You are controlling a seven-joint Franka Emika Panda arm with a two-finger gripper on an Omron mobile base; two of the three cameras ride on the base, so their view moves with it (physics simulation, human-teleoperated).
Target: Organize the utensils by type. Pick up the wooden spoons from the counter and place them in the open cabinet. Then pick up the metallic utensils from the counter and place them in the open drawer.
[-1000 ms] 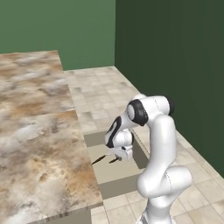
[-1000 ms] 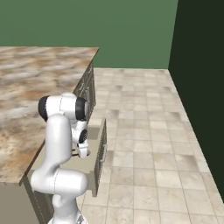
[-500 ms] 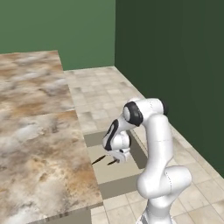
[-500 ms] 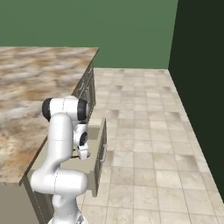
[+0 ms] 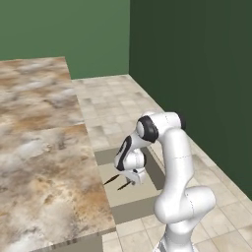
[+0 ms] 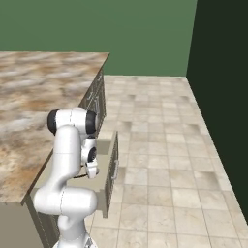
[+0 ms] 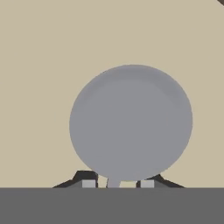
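Drawer (image 5: pixel 147 162) as landmark, left base view: it's pulled out from under the marbled table (image 5: pixel 44 162), flat beige inside, darker rim. Arm folds down from the lower right and the hand (image 5: pixel 132 180) sits low over the drawer's middle, close to the bottom. A thin dark handle pokes out from under the hand toward the table side, slanted, just above or on the drawer floor; can't tell which. That's the round-headed metal utensil (image 5: pixel 114 180); its head is hidden by the hand in this view.

Right base view: drawer (image 6: pixel 109 167) sticks out from the table (image 6: pixel 34 116) front, grey bar handle on its outer face. Hand (image 6: pixel 92 170) is down inside the drawer, between the table edge and the drawer front. Utensil too small to make out here.

Hand view: round grey head of the utensil (image 7: pixel 131 122) against the plain beige drawer floor (image 7: pixel 43 52). Its neck runs down between the two fingertips (image 7: pixel 89 183). Small gaps show on both sides of the neck, so the jaws look slightly parted and not pinching it; can't tell for sure whether any contact remains.
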